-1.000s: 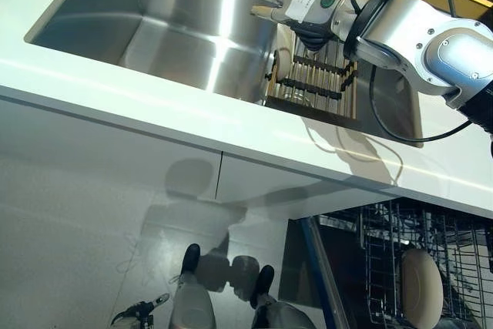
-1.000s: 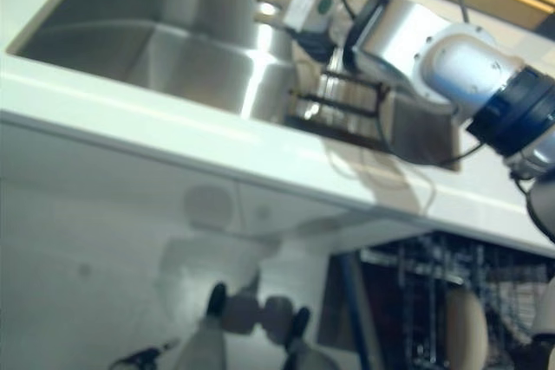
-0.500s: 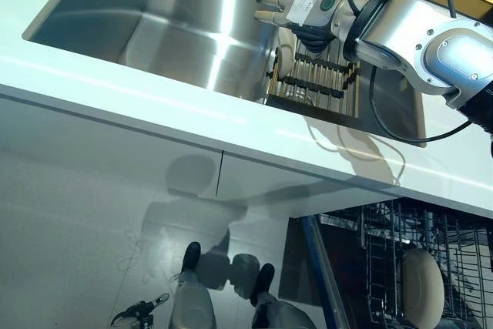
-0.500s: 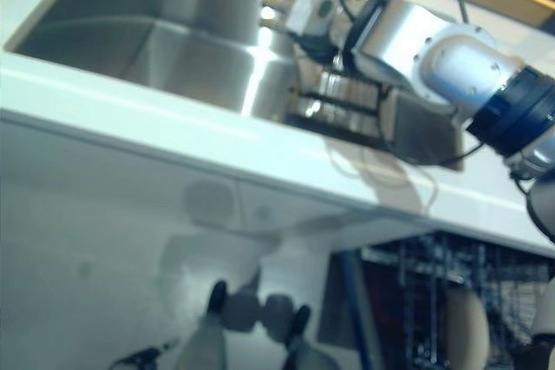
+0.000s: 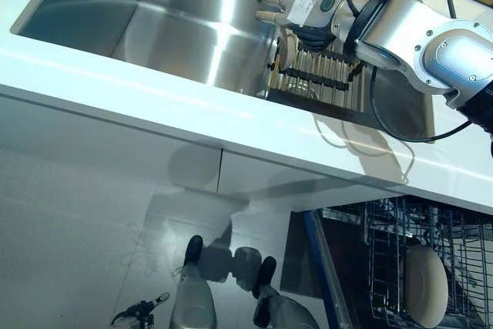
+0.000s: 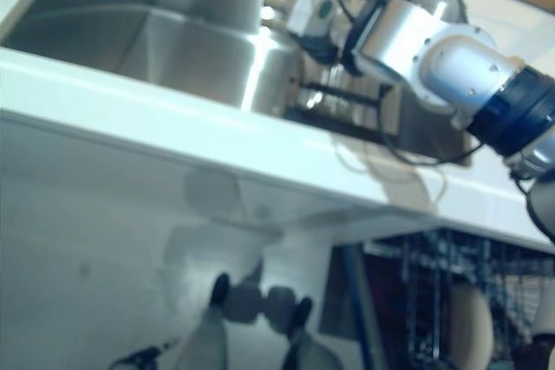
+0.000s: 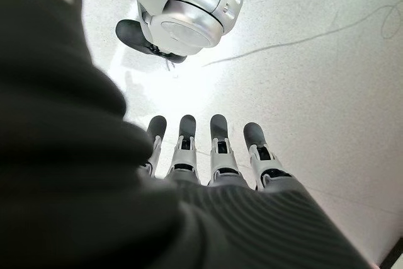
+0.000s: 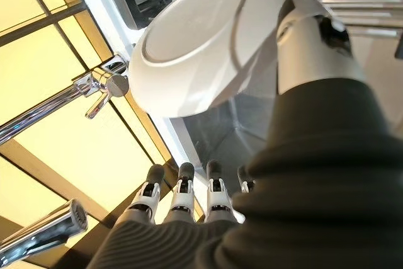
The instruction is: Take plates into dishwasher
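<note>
Right robot hand, fingers apart, hovers over the plate in the sink rack. Reach step; next I'd guess it needs to close on the rim.

White countertop (glossy grey floor)

— Bright overall? Strong glare on the steel sink walls and a white streak along the countertop edge.

— Bright, yes. Soft shadows under the counter on the cabinet front. Right eye view blurred and hazy, left eye view crisp.

— Burnt-out white patch on the floor in the left wrist view. Yellow backlight behind the faucet, plate partly in shadow.
</note>
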